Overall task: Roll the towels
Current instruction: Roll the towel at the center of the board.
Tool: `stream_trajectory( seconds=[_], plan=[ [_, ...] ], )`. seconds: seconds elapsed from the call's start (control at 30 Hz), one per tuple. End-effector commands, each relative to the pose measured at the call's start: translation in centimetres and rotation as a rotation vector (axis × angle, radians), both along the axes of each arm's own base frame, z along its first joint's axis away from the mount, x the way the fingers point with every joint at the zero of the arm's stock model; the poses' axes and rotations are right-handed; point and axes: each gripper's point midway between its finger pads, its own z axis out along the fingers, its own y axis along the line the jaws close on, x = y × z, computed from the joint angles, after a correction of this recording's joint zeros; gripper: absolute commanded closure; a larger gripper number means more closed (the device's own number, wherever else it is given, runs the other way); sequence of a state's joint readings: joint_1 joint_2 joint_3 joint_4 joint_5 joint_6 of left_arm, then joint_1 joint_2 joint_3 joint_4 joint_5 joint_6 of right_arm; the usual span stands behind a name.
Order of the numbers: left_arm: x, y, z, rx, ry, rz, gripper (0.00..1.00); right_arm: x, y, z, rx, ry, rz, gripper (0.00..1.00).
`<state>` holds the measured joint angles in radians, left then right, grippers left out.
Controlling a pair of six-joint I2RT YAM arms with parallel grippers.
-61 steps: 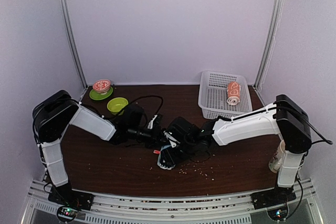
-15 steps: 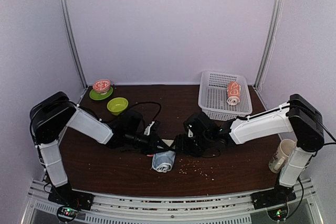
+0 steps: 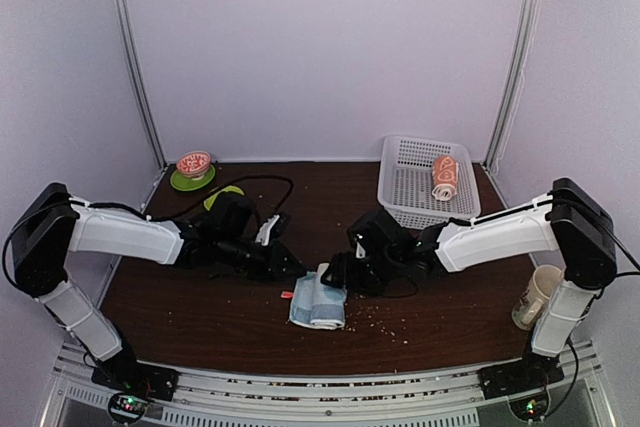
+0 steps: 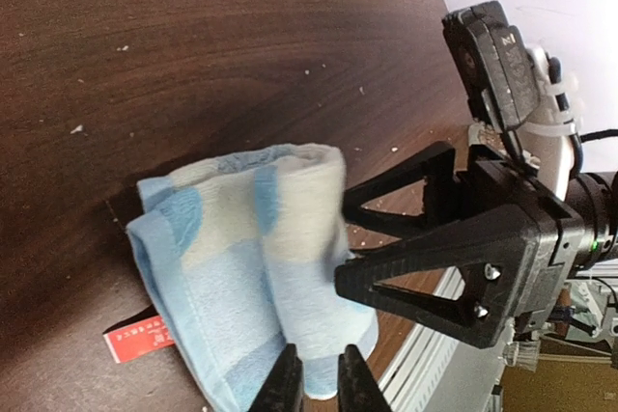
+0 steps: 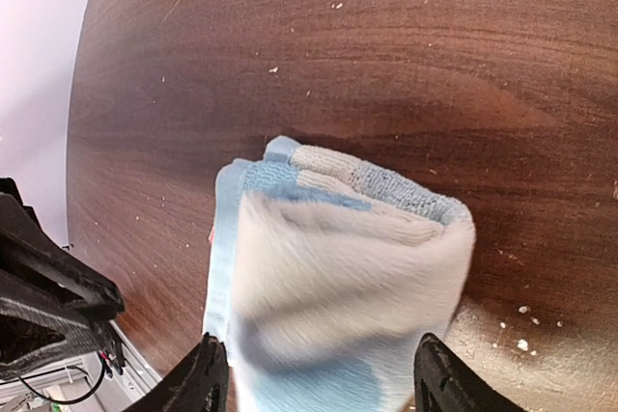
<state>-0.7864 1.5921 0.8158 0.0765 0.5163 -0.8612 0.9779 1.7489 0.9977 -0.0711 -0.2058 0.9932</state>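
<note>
The light-blue towel (image 3: 318, 301) lies loosely rolled near the table's front middle, its layers showing in the left wrist view (image 4: 241, 258) and the right wrist view (image 5: 338, 277). My left gripper (image 3: 296, 269) sits at its left end; the fingers (image 4: 287, 383) stand a little apart with nothing between them. My right gripper (image 3: 335, 272) is open wide, its fingers (image 5: 201, 383) straddling the towel without closing on it. The orange towel (image 3: 444, 178) lies rolled in the white basket (image 3: 405, 162).
A green bowl (image 3: 222, 194) sits partly behind my left arm, with a green plate holding a red bowl (image 3: 192, 173) at the back left. A cup (image 3: 538, 293) stands at the right edge. A red tag (image 4: 140, 343) and crumbs lie by the blue towel.
The left arm has drawn back to the left and its fingers have parted slightly. The blue towel, a tight roll half a second ago, has slackened into a wider, flatter shape.
</note>
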Motion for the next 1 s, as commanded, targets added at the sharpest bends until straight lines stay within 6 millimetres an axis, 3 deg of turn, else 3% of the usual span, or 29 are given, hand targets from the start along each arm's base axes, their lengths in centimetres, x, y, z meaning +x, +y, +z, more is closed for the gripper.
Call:
stream_trajectory(
  seconds=[0.0, 0.2, 0.33, 0.57, 0.8, 0.97],
  plan=[
    [0.3, 2.2, -1.1, 0.093, -0.054, 0.049, 0.87, 0.2, 0.3, 0.8, -0.022, -0.013, -0.010, 0.35],
    [-0.2, 2.8, -1.8, 0.093, -0.065, 0.051, 0.91, 0.2, 1.3, 1.0, -0.082, -0.011, 0.033, 0.44],
    [-0.3, 2.8, -1.8, 0.077, -0.068, 0.049, 0.93, 0.2, 2.1, 0.5, -0.093, 0.009, 0.051, 0.44],
    [-0.8, 2.3, 0.4, -0.008, -0.119, 0.015, 0.94, 0.4, 4.7, -0.7, -0.054, 0.057, 0.071, 0.44],
    [-3.1, 0.1, 1.9, -0.056, -0.177, -0.123, 0.94, 1.1, 6.4, -1.7, -0.015, 0.113, 0.033, 0.43],
    [-4.1, -1.5, 0.1, -0.042, -0.155, -0.177, 0.97, 1.6, 6.1, -2.1, 0.021, 0.140, -0.020, 0.42]
  ],
)
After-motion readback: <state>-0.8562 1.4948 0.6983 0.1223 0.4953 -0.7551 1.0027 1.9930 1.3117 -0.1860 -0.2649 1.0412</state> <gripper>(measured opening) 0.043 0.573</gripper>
